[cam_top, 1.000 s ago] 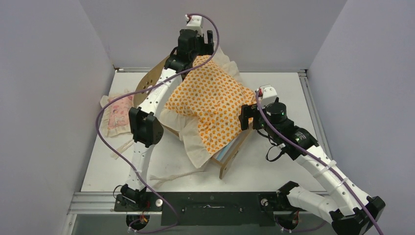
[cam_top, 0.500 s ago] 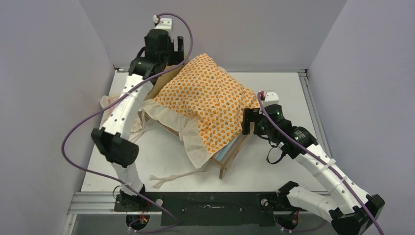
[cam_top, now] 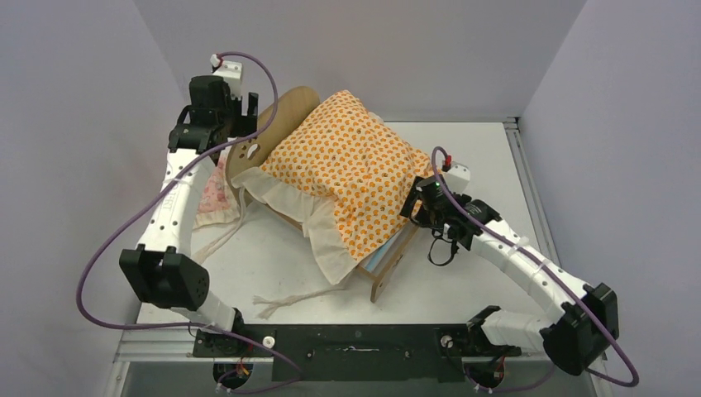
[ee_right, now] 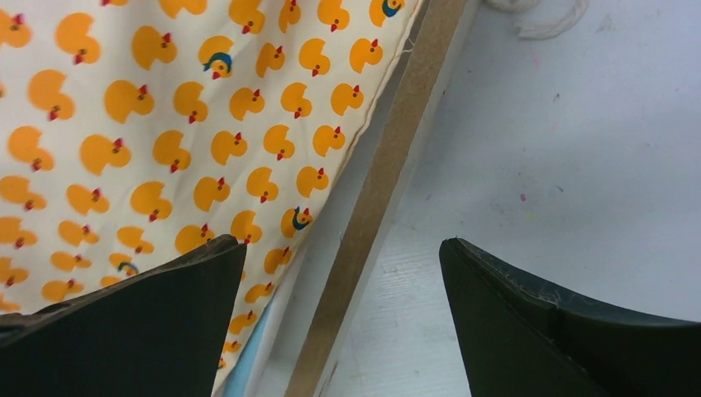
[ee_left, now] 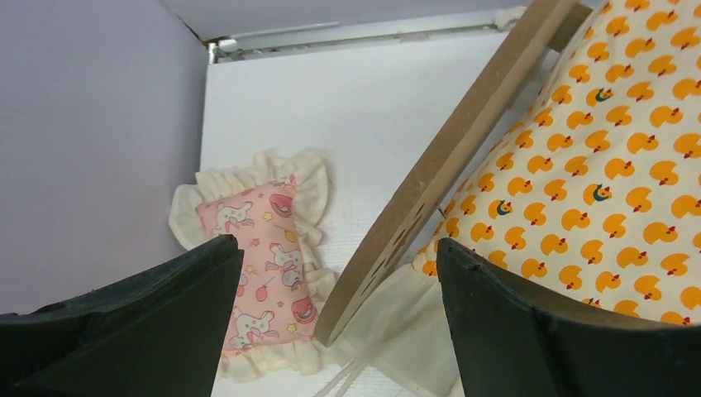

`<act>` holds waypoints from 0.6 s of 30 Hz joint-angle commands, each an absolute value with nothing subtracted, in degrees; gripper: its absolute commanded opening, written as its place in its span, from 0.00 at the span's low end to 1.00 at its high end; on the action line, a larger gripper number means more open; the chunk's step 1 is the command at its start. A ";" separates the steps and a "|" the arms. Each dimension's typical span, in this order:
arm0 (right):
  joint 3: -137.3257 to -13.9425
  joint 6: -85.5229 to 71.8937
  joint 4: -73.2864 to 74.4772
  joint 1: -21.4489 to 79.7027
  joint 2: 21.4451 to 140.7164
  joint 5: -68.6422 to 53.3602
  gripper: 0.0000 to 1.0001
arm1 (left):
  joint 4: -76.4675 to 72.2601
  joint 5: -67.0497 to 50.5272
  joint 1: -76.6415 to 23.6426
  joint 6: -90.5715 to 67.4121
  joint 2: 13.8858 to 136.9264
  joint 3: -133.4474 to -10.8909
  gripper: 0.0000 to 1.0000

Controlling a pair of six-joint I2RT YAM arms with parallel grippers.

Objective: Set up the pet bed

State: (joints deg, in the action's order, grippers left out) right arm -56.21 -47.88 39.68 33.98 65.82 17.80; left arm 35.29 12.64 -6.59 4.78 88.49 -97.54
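Across the middle of the white surface [cam_top: 471, 157], the light plywood pet bed [cam_top: 277, 124] lies on a diagonal. Its rounded headboard is at the far left and its low footboard at the near right. An orange duck-print ruffled mattress cushion [cam_top: 355, 178] covers it, bunched and spilling over the near-left side.

The left end effector [cam_top: 236, 112] hovers above the headboard's outer face, fingers spread wide, gripping and touching nothing. Just beside the headboard on the left lies the small pink frilled pillow [ee_left: 256, 281], flat on the surface and almost under that end effector. The left arm is therefore much the nearer one, but gripping the headboard looks like the likely next step.

The right end effector [ee_right: 339, 244], also fully spread and empty, hangs over the far end of the bed's footboard.
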 commanded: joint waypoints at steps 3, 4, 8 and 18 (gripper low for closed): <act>-56.43 -56.01 37.52 34.94 71.29 25.15 0.83 | 33.69 4.27 -4.95 7.68 93.00 -98.09 0.84; -56.62 -55.62 37.55 34.94 71.98 25.67 0.78 | 33.53 4.38 -4.85 7.61 93.52 -97.82 0.84; -58.42 -51.39 39.28 34.17 73.98 28.88 0.46 | 33.44 3.54 -4.75 6.42 95.59 -96.64 0.71; -62.27 -26.16 31.38 16.22 75.01 20.81 0.12 | 34.03 0.46 -7.91 -1.95 86.50 -86.15 0.00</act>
State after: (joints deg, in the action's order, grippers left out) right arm -57.93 -41.08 36.18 23.55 75.79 21.89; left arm 34.94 -0.75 -6.48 4.67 92.99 -91.55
